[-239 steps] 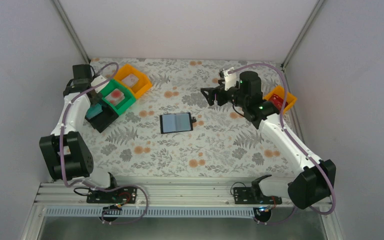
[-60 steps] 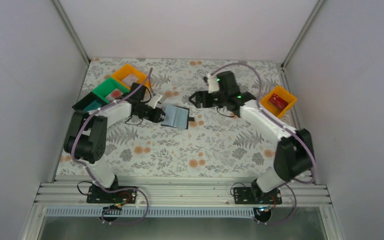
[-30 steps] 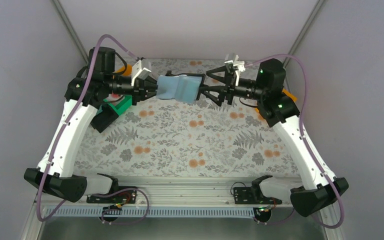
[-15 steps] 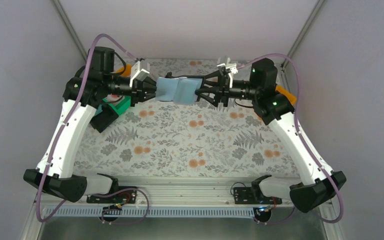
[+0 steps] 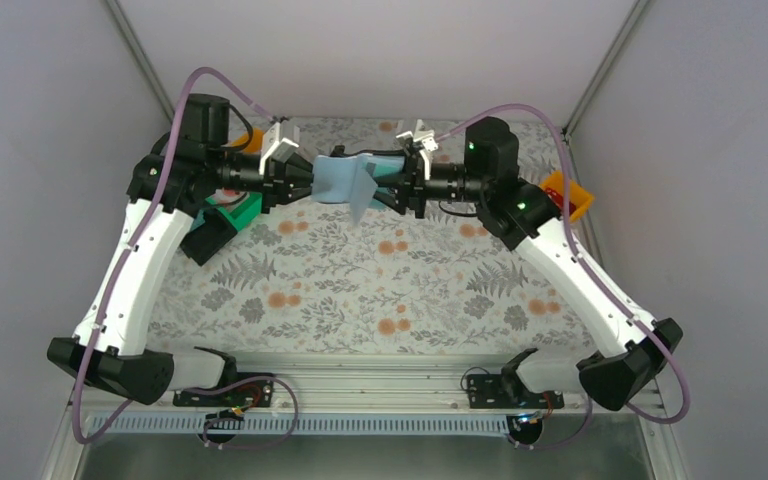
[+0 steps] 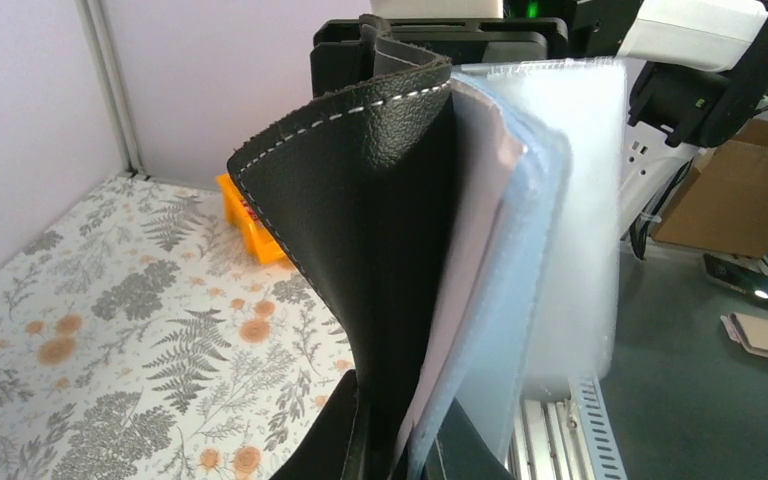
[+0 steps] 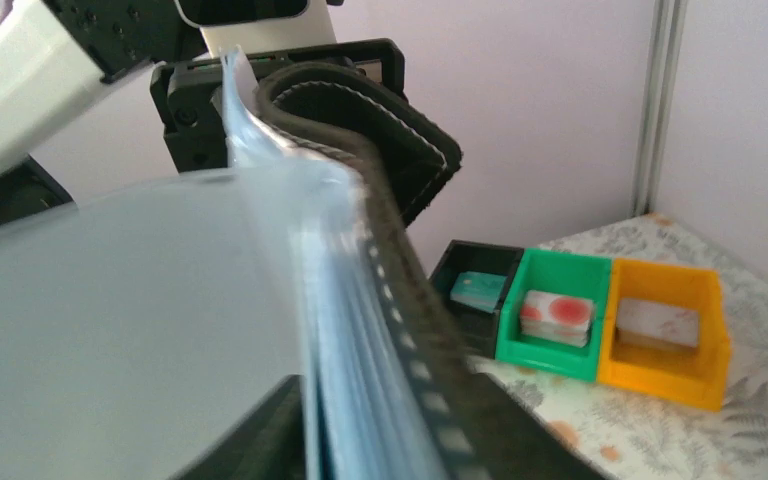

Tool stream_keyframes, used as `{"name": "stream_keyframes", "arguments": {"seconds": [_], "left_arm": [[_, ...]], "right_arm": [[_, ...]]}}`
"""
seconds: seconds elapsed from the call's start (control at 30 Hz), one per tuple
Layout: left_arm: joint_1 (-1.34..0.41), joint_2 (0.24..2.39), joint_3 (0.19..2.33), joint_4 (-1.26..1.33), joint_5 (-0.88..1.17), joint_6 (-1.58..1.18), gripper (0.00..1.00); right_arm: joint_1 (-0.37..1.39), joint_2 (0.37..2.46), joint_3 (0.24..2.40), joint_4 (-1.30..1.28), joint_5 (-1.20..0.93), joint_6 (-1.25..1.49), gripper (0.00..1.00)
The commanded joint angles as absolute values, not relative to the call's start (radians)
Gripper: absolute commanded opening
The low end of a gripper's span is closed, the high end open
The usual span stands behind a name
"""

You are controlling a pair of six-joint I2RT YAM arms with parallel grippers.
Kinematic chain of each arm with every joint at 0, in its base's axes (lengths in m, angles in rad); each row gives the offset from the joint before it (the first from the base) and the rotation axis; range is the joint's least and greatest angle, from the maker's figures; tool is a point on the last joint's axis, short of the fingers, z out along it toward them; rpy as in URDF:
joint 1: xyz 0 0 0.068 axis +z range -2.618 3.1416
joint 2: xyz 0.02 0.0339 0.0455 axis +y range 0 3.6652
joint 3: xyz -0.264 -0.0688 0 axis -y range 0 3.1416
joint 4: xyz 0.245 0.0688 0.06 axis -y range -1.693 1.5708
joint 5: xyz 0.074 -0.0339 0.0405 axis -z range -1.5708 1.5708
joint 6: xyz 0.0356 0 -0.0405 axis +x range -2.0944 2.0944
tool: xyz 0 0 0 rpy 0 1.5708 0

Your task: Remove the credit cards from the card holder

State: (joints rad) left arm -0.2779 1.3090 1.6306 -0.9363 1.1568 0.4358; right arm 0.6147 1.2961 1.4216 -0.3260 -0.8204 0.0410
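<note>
The card holder (image 5: 353, 184), black outside and grey-blue inside, hangs in the air above the back of the table, bent into a V. My left gripper (image 5: 309, 183) is shut on its left half; the black leather and a clear sleeve run up between the jaws (image 6: 400, 430). From the other side, my right gripper (image 5: 392, 188) is closing on the right half's edge (image 7: 360, 440), one finger (image 7: 250, 440) against the sleeve. A teal credit card (image 7: 478, 289) lies in the black bin (image 7: 460, 255). A red credit card (image 5: 556, 192) lies in the orange bin (image 5: 578, 203) on the right.
On the left stand a green bin (image 7: 560, 270) with red-spotted white cards and another orange bin (image 7: 705, 290) with a pale card. The floral table (image 5: 380, 290) is ringed by white walls and metal posts (image 7: 660, 100).
My right gripper has moved left onto the card holder's right half and its jaws have closed in. The holder has folded from nearly flat into a V. The left gripper has moved up from the bins and now holds the card holder.
</note>
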Motion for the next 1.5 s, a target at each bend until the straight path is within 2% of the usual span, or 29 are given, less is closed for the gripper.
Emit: {"name": "stream_keyframes", "arguments": {"seconds": [0.0, 0.07, 0.1, 0.17, 0.2, 0.23, 0.3, 0.4, 0.6, 0.7, 0.83, 1.1, 1.3, 1.47], "left_arm": [[-0.283, 1.295, 1.615, -0.9, 1.205, 0.437, 0.02], [-0.283, 1.293, 1.607, -0.893, 1.192, 0.432, 0.02], [-0.283, 1.291, 1.604, -0.889, 1.179, 0.428, 0.02], [-0.283, 1.29, 1.596, -0.88, 1.142, 0.422, 0.04], [-0.283, 1.289, 1.593, -0.879, 1.114, 0.42, 0.12], [-0.283, 1.289, 1.592, -0.879, 1.082, 0.422, 0.28], [-0.284, 1.288, 1.601, -0.871, 0.98, 0.42, 0.68], [-0.284, 1.296, 1.616, -0.83, 0.785, 0.388, 0.99], [-0.342, 1.337, 1.625, -0.77, 0.656, 0.334, 1.0], [-0.384, 1.358, 1.622, -0.759, 0.575, 0.323, 1.0], [-0.416, 1.382, 1.6, -0.738, 0.5, 0.305, 1.0], [-0.405, 1.402, 1.57, -0.721, 0.208, 0.309, 1.0], [-0.298, 1.4, 1.57, -0.734, 0.281, 0.299, 1.0], [-0.179, 1.372, 1.584, -0.812, 0.553, 0.395, 1.0]], "right_arm": [[0.654, 1.319, 1.465, -0.265, -0.776, 0.079, 0.32], [0.663, 1.335, 1.48, -0.268, -0.792, 0.086, 0.11], [0.665, 1.342, 1.49, -0.274, -0.79, 0.094, 0.05], [0.666, 1.345, 1.506, -0.29, -0.766, 0.11, 0.04], [0.666, 1.345, 1.513, -0.305, -0.736, 0.12, 0.04], [0.666, 1.345, 1.52, -0.32, -0.674, 0.139, 0.04], [0.666, 1.349, 1.545, -0.368, -0.525, 0.196, 0.04], [0.666, 1.394, 1.606, -0.465, -0.3, 0.337, 0.04], [0.764, 1.54, 1.742, -0.596, -0.008, 0.451, 0.04], [0.816, 1.575, 1.774, -0.588, 0.072, 0.469, 0.04], [0.846, 1.609, 1.81, -0.576, 0.084, 0.48, 0.04], [0.848, 1.606, 1.818, -0.561, -0.027, 0.47, 0.04], [0.82, 1.554, 1.795, -0.557, -0.126, 0.435, 0.04], [0.777, 1.488, 1.738, -0.529, -0.297, 0.323, 0.04]]}}
